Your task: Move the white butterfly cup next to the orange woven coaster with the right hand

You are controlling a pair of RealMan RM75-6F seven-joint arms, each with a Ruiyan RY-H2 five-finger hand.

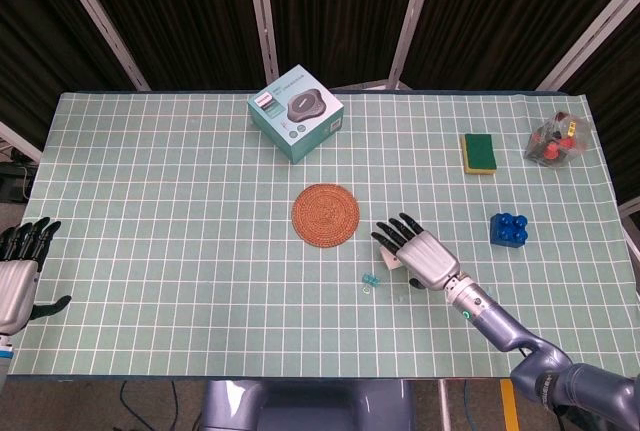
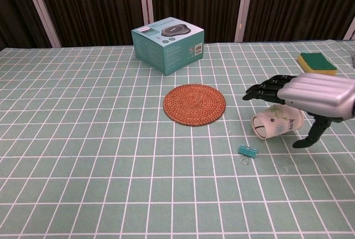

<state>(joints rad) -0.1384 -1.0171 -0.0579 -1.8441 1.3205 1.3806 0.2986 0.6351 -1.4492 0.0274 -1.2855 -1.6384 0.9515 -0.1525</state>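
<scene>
Left hand (image 1: pixel 20 266) at the counter's (image 1: pixel 150 201) left edge, near the front corner, fingers spread, holding nothing. Orange woven coaster (image 2: pixel 194 103) flat mid-counter, behind it a teal box (image 2: pixel 168 44) toward the far edge. Small teal binder clip (image 2: pixel 247 151) toward the front edge from the coaster. White butterfly cup (image 2: pixel 276 122) lying on its side right of the coaster, mouth toward it, apart from it. Right hand (image 2: pixel 310 97) over the cup, fingers extended, thumb down beside it; grip unclear. Green sponge (image 2: pixel 317 62) near the far right.
</scene>
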